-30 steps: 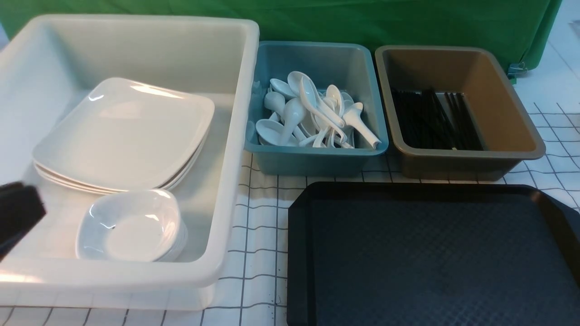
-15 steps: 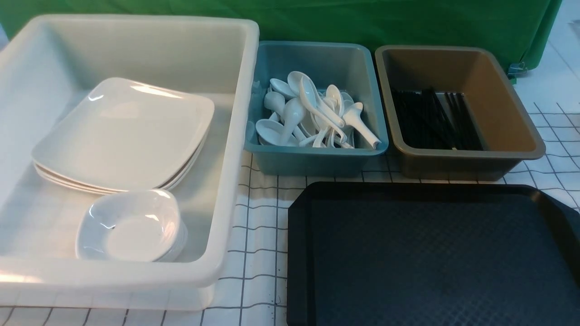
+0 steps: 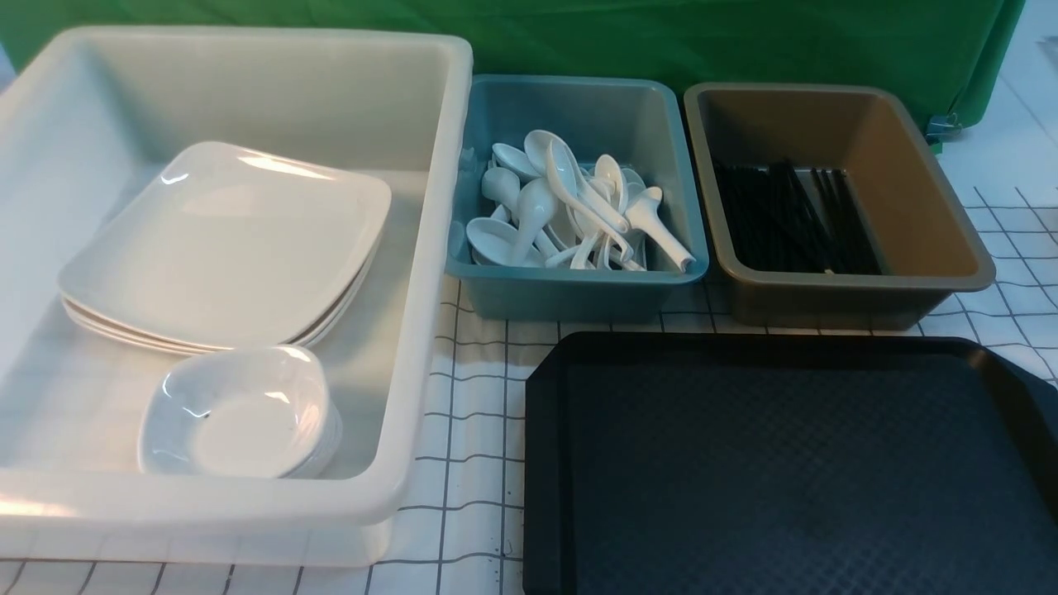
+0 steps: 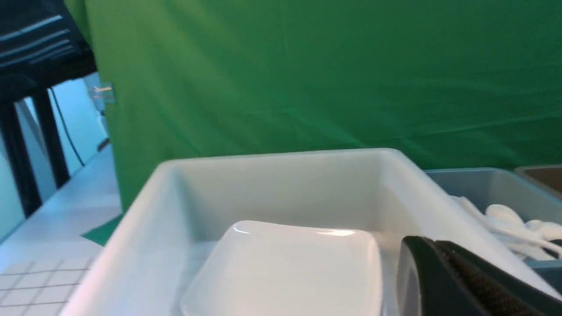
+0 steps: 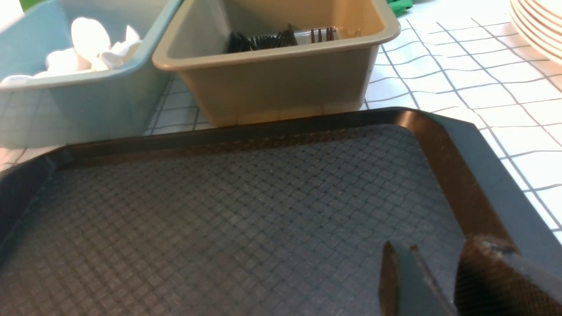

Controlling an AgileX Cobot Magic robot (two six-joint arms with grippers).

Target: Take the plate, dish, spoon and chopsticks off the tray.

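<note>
The black tray [image 3: 793, 471] lies at the front right with nothing on it. A white square plate [image 3: 223, 248] tops a stack in the white tub [image 3: 248, 504]; a small dish [image 3: 240, 413] sits in front of it. Several white spoons [image 3: 570, 207] lie in the teal tub [image 3: 570, 297]. Black chopsticks [image 3: 785, 219] fill the brown tub [image 3: 835, 302]. Neither gripper shows in the front view. My left gripper [image 4: 428, 245] is shut and empty. My right gripper [image 5: 434, 250] hovers open over the tray [image 5: 219, 210], holding nothing.
A green cloth backs the three tubs. The table has a white cover with a grid pattern. In the right wrist view a stack of cream plates [image 5: 540, 26] stands on the table beyond the tray's far right corner.
One second ago the left gripper showed at the front view's left edge, over the white tub; it has since drawn out of that view. Nothing else has moved.
</note>
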